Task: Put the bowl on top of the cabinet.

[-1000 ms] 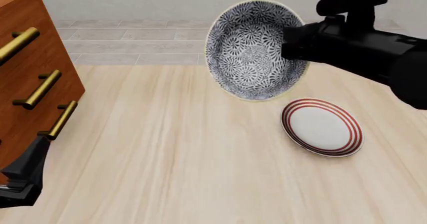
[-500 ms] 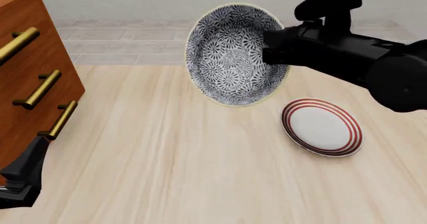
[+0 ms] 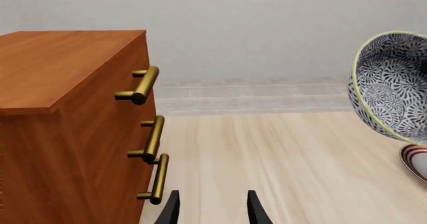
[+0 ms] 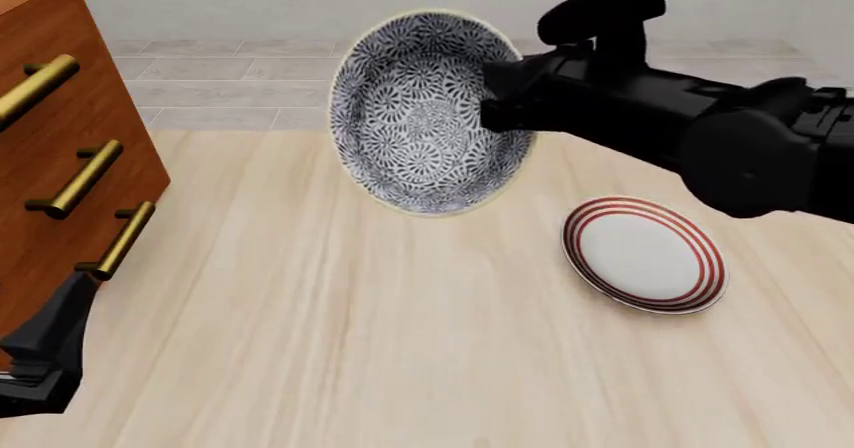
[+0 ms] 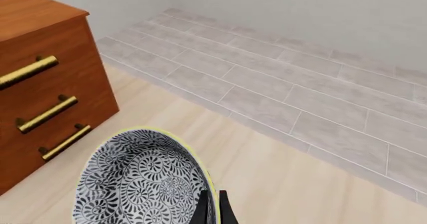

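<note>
Pale wooden tabletop (image 4: 347,348): the right gripper (image 4: 497,96) holds the empty bowl (image 4: 420,108) aloft, jaws clamped on its rim, cabinet (image 4: 54,148) well apart; left gripper (image 3: 212,209) jaws stand apart, empty.

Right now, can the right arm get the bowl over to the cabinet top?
Probably yes. The right end effector holds the bowl in the air, with only bare table before the cabinet; reach cannot be judged.
</note>
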Available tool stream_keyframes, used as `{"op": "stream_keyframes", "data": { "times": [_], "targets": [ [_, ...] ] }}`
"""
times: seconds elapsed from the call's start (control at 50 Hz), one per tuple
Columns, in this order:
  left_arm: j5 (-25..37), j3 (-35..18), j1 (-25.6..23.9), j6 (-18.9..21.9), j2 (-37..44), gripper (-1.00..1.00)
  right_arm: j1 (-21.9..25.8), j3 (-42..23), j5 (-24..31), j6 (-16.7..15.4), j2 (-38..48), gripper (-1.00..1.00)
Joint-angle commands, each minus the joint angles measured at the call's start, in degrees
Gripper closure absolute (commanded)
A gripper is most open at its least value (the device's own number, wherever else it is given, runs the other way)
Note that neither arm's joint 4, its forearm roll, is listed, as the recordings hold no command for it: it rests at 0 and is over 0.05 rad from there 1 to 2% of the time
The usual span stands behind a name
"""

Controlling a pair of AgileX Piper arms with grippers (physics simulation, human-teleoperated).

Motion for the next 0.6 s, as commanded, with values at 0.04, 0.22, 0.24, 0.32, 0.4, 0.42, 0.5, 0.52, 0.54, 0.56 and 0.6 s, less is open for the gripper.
{"op": "stream_keyframes", "data": {
  "times": [0.04, 0.22, 0.24, 0.32, 0.4, 0.42, 0.5, 0.52, 0.54, 0.56, 0.6],
  "targets": [
    [-0.3, 0.0, 0.1, -0.1, 0.4, -1.00, 1.2, -1.2, -1.6, 0.1, 2.9, 1.00],
    [-0.8, 0.0, 0.0, 0.0, 1.0, -1.00, 1.9, -2.8, -2.1, -0.1, 4.4, 1.00],
    [-0.8, 0.0, 0.0, 0.1, 1.0, -1.00, 2.0, -2.8, -2.2, -0.3, 4.5, 1.00],
    [-0.8, 0.0, -0.1, 0.0, 1.0, -1.00, 2.7, -3.6, -2.4, -0.3, 5.3, 1.00],
    [-0.8, 0.0, 0.1, 0.0, 0.8, -1.00, 3.1, -3.9, -2.6, -0.6, 5.7, 1.00],
    [-0.7, 0.0, 0.0, 0.0, 0.8, -1.00, 3.2, -3.9, -2.7, -0.7, 5.8, 1.00],
    [-0.6, 0.0, 0.0, 0.0, 0.6, -1.00, 3.8, -4.0, -3.3, -0.8, 6.4, 1.00],
    [-0.5, 0.0, 0.0, 0.0, 0.6, -1.00, 3.7, -4.0, -3.4, -0.8, 6.5, 1.00],
    [-0.5, 0.0, 0.0, 0.0, 0.5, -1.00, 3.8, -4.1, -3.5, -1.0, 6.7, 1.00],
    [-0.4, 0.0, 0.0, 0.0, 0.4, -1.00, 3.9, -4.1, -3.7, -1.1, 6.8, 1.00],
    [-0.4, 0.0, 0.0, 0.0, 0.4, -1.00, 3.9, -4.0, -3.9, -1.6, 6.8, 1.00]
  ]
}}
